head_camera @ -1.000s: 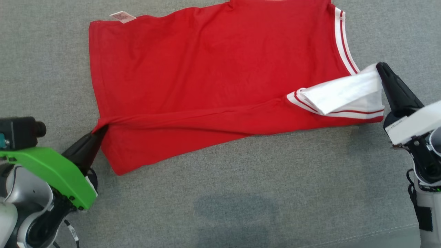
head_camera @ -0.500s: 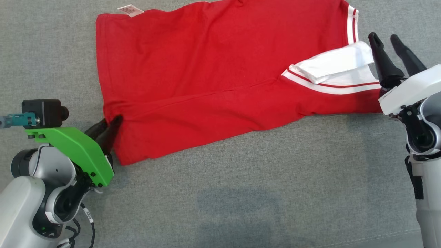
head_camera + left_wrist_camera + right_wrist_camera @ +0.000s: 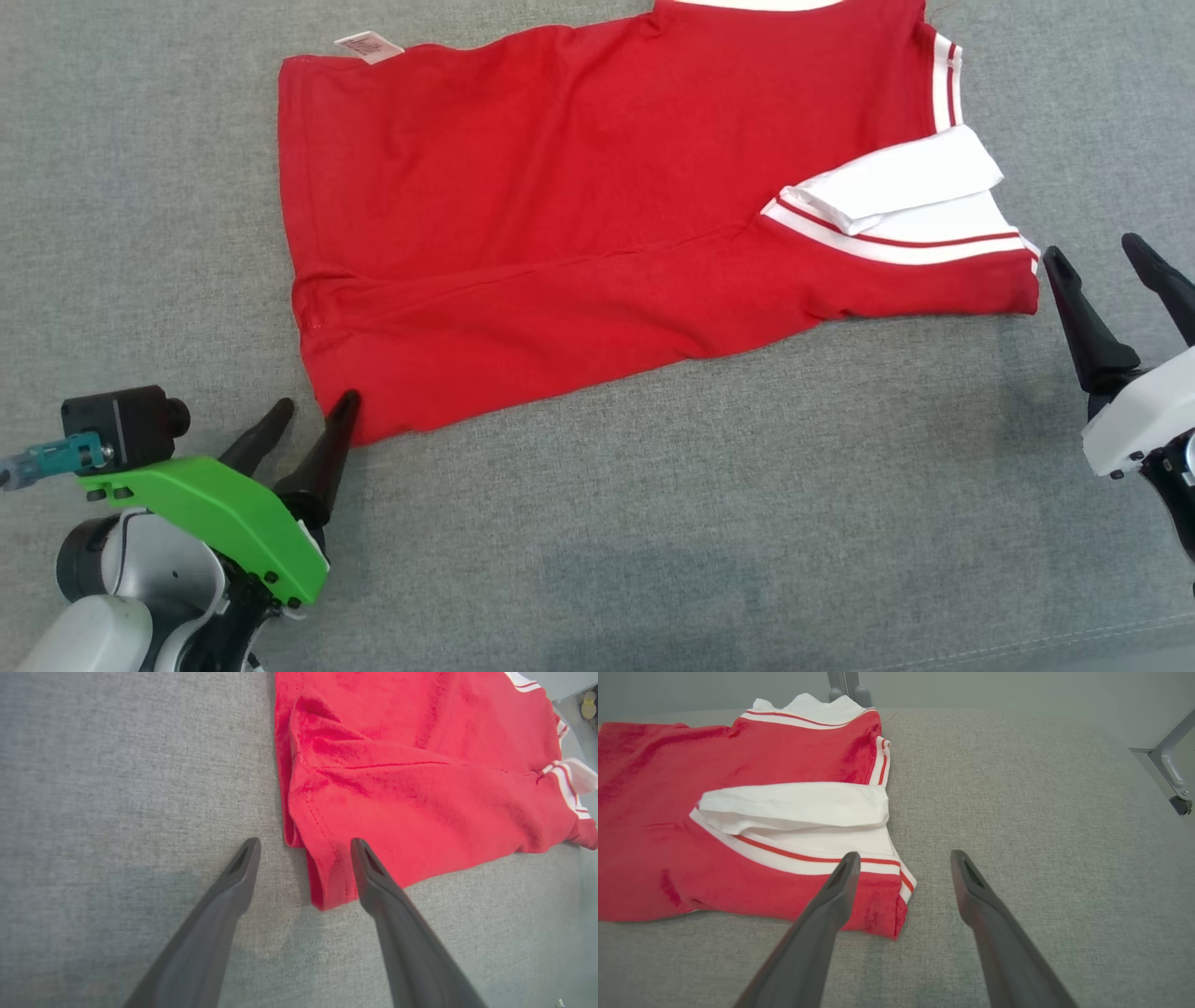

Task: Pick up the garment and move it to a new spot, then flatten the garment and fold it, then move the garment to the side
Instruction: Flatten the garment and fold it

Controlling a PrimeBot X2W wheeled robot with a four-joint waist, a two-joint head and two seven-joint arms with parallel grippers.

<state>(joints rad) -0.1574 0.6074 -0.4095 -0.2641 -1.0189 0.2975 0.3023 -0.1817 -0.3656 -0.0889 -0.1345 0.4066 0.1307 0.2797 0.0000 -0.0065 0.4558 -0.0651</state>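
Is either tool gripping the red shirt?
No: the left tool and right tool both stand open, and the red shirt lies loose on the grey surface.

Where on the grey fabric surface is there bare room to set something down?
Free: the wide strip of grey fabric surface between the red garment with white striped trim and the near edge, and the band left of it. Crowded: the garment's near corners, beside the open left gripper and right gripper.
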